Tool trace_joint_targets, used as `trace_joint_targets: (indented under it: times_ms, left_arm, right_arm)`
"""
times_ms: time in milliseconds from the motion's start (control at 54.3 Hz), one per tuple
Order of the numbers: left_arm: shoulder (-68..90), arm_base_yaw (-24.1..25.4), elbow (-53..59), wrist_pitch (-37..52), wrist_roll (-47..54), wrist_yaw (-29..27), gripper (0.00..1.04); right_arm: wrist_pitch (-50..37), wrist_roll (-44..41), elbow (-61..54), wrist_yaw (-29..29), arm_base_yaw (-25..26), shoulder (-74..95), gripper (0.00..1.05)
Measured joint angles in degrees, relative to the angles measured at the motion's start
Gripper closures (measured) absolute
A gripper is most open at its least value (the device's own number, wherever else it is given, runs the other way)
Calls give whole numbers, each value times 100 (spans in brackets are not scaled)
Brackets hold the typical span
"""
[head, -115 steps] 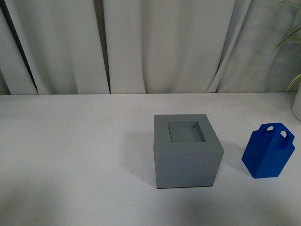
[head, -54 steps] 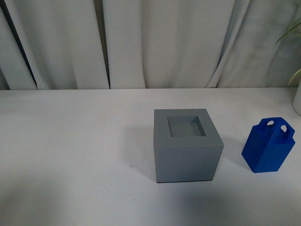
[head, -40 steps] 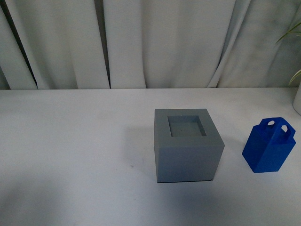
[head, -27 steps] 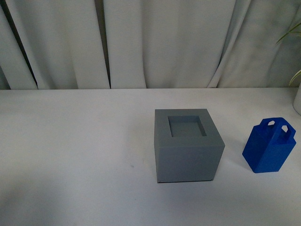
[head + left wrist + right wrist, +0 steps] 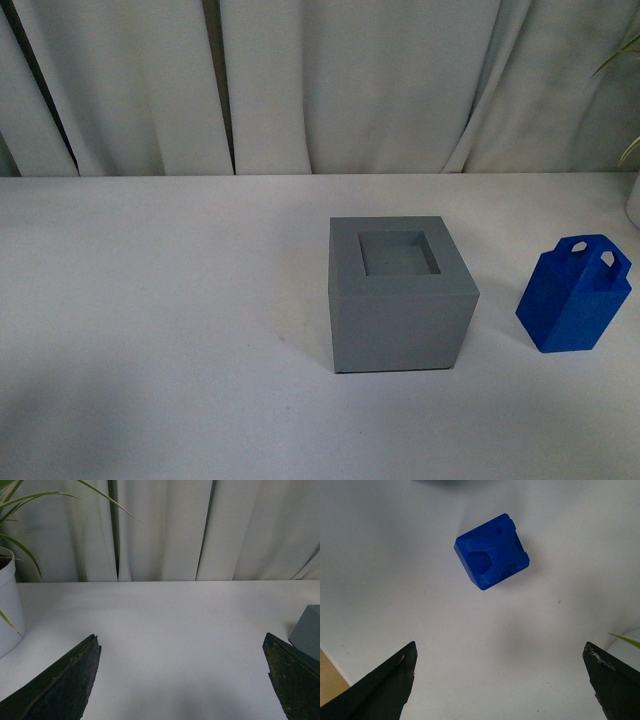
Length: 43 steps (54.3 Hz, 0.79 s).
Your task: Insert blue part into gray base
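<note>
A white curtain point(image 5: 350, 80) hangs behind the white table point(image 5: 150, 300), and a potted plant point(image 5: 6, 605) stands near the left arm. The matte gray base point(image 5: 400, 320) sits mid-table with its square recess open. The upright blue part point(image 5: 573, 295) stands apart on its right, only table between them. The left gripper point(image 5: 180, 636) and right gripper point(image 5: 500, 645) gape wide, holding nothing; the right is above the blue part.

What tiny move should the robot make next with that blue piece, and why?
Probably lower the right arm toward the blue part, centring its open jaws over it. The part stands on the table, apart from the gray base, whose recess is empty, and the jaws hang above it, holding nothing.
</note>
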<state>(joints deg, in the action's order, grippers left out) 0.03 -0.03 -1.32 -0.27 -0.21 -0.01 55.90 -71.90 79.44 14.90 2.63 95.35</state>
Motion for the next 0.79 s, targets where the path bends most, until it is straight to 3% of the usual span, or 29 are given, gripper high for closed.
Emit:
trace_joint_targets:
  times_ms: [350,791]
  left_arm:
    - [0,0,0,0,-2,0,6]
    - [0,0,0,0,0,0,6]
  right_arm:
    - [212,-240,791,-245,-557,1115,7]
    - [177,-334,1008,-498,-857,1801,7]
